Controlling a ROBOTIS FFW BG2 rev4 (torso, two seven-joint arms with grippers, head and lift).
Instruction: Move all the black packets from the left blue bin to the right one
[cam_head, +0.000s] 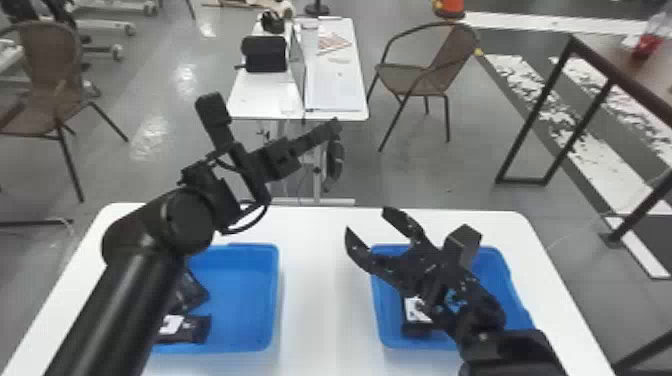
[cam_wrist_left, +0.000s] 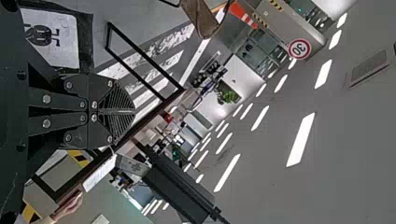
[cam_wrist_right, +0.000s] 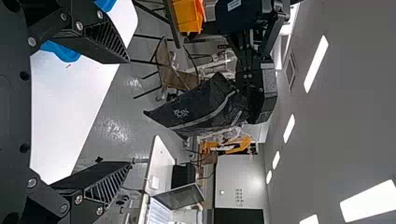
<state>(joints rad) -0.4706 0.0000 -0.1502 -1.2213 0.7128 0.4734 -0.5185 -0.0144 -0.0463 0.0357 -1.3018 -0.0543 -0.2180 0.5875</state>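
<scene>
The left gripper (cam_head: 336, 125) has its jaws pressed together on the edge of a soft black packet with pale print (cam_head: 334, 162), which hangs below the fingertips. The right gripper (cam_head: 366, 219) has its jaws spread wide, with nothing between them, lower than the left jaws. Lower than the left jaws and to their left, a blue plastic bin (cam_head: 242, 300) holds black packets (cam_head: 197, 327). Beneath the right gripper, another blue plastic bin (cam_head: 387, 315) holds a white-labelled black packet (cam_head: 415, 329).

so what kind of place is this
Probably an indoor robotics lab or test hall, going by the laptop on a desk, the traffic cone and the round red-rimmed sign.
</scene>
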